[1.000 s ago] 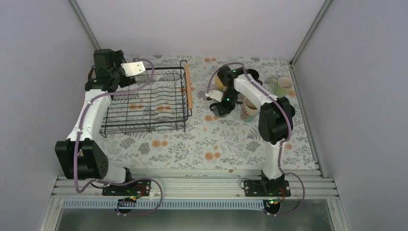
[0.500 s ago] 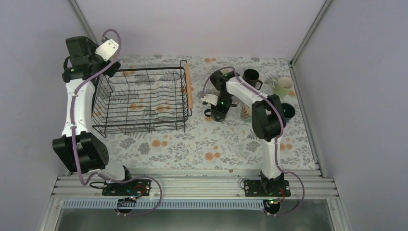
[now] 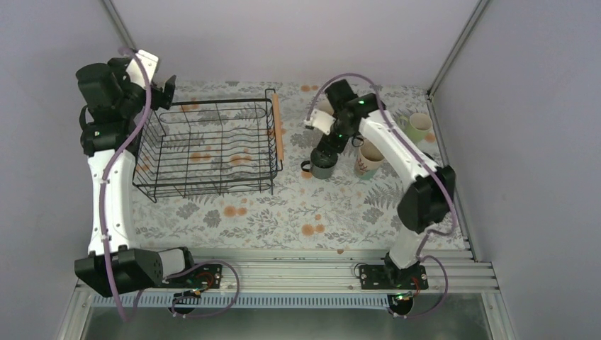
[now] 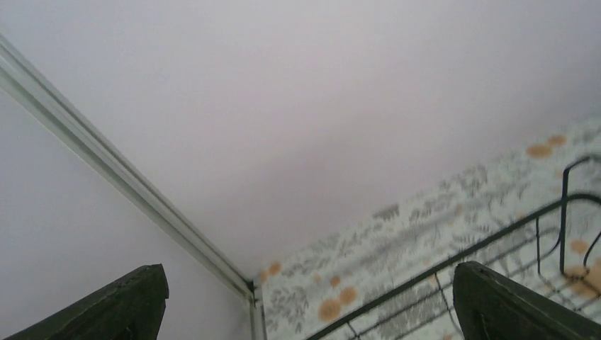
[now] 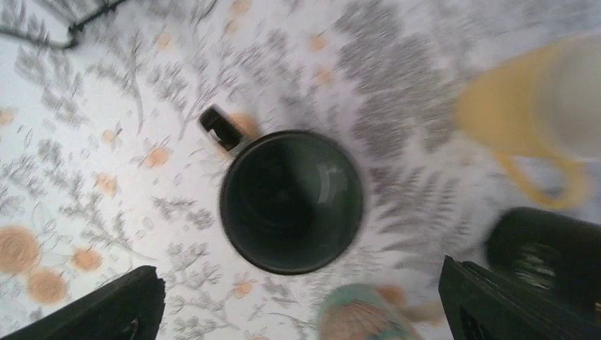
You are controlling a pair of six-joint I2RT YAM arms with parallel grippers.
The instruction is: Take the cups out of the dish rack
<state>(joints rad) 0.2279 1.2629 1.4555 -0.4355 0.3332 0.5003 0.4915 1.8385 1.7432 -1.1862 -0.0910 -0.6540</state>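
Seen from above, the dish rack [image 3: 212, 149] stands on the flowered table [image 3: 283, 212] toward its far-left corner. The left gripper [image 3: 167, 91] is raised over that corner, near the far-left end of the rack. The right gripper [image 3: 329, 144] hangs just above a grey-green mug [image 3: 323, 167], which stands upright on the table to the right of the rack. A cream patterned mug [image 3: 367, 160] is just beside it, and a pale green mug [image 3: 419, 126] is near the right edge.

In the left wrist view, the fingers [image 4: 120, 304] are spread wide apart and point to the wall [image 4: 319, 106] above the rack's rim.

In the right wrist view, the fingers [image 5: 106, 308] are also spread wide and hold nothing. The grey-green mug is below and between them, with its opening up. A blurred yellow mug [image 5: 524, 106] and a black mug [image 5: 546, 255] are near it.
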